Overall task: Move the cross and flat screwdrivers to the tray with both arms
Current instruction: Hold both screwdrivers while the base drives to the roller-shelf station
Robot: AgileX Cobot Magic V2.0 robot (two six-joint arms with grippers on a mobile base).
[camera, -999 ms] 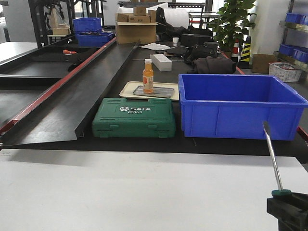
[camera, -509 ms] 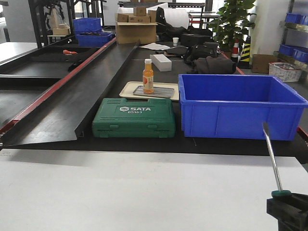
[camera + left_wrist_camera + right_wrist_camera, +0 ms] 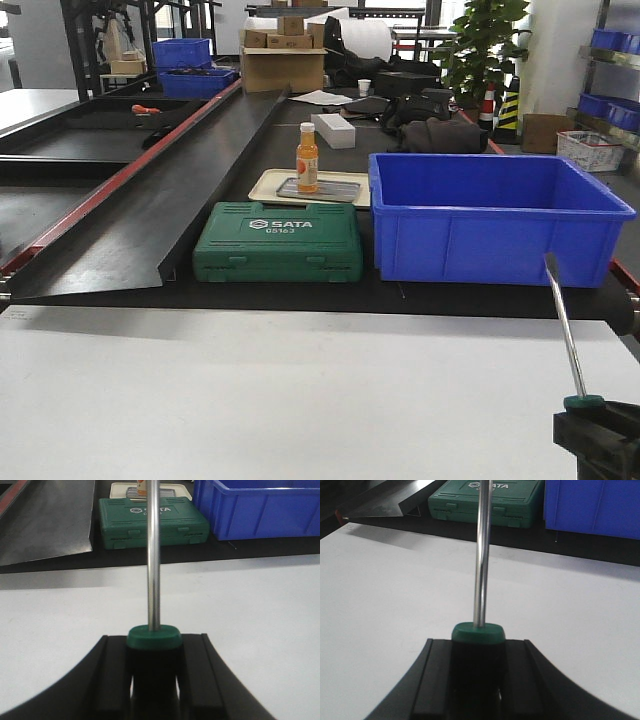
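Since a second earlier the front view had drifted slightly, the blue crate (image 3: 490,215) edging toward 9 o'clock, while the held tool barely shifted. At 5 o'clock the right gripper (image 3: 600,440) clenched the right-hand screwdriver (image 3: 566,330), its shaft leaning toward 11 o'clock. The grey tray (image 3: 340,190) lay at 12 o'clock beyond the green case (image 3: 278,243), with one bottle (image 3: 308,158) standing on it.

In the left wrist view the left gripper (image 3: 154,655) clamped the left-hand screwdriver (image 3: 154,580), shaft pointing to 12 o'clock. The right wrist view showed the same clamp.

The count was two screwdrivers and one tray. The carry seemed to be under way. Next, both arms needed to keep hold of the screwdrivers.
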